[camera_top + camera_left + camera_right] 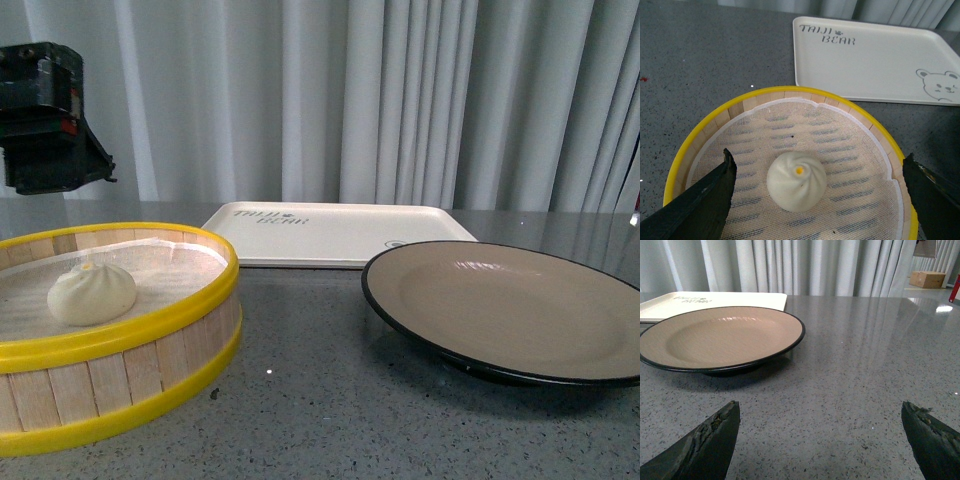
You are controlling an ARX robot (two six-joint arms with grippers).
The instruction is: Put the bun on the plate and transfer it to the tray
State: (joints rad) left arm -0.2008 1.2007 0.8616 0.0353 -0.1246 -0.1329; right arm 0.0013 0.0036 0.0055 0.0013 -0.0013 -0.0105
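While bun (796, 181) sits in basket (785, 89), twisted top up, left pincer (819, 155) gapes above; right pincer (820, 404) apart.

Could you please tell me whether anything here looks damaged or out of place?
Nothing is spilled or askew; the bun sits upright in the steamer basket. Both tools have fingertips that look worn and chipped along their edges.
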